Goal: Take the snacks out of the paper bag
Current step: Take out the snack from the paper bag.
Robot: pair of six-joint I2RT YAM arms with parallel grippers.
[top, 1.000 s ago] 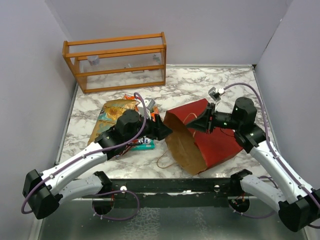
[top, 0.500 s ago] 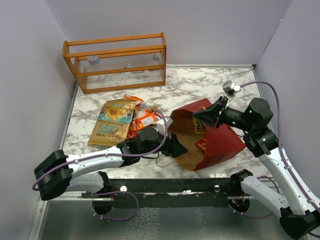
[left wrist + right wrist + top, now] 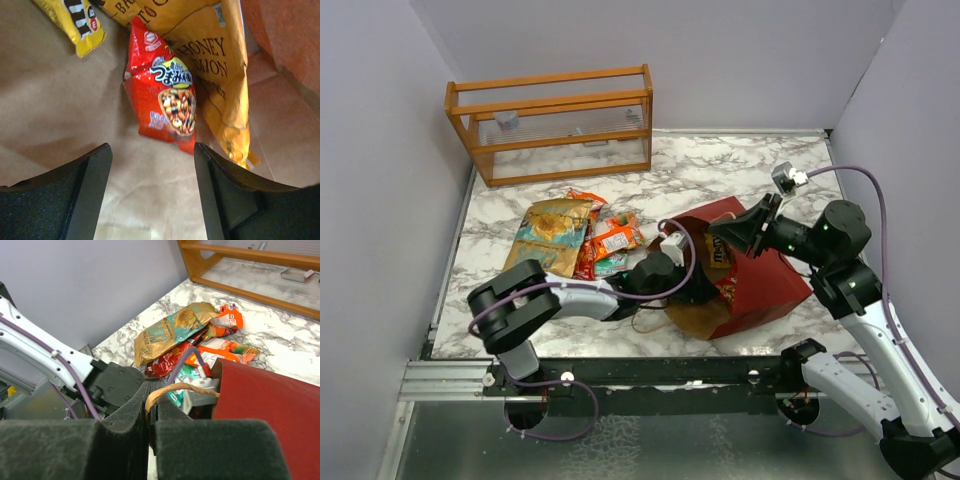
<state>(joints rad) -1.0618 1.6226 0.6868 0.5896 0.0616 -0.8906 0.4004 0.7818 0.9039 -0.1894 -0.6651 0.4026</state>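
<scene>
Red packet [image 3: 164,95] beyond spread fingers [image 3: 85,197]

Matt brown kraft paper inside the paper bag [image 3: 50,100], glossy crinkled film on the snacks [image 3: 167,100], marble-look table [image 3: 720,165], wooden rack [image 3: 550,79]

The left arm [image 3: 582,294] and the right arm [image 3: 895,350] have white shells between black joints. A purple cable [image 3: 876,200] runs along each. The tool fingers [image 3: 82,195] are broad, matte and black; a pale camera [image 3: 783,178] sits at each wrist.
</scene>
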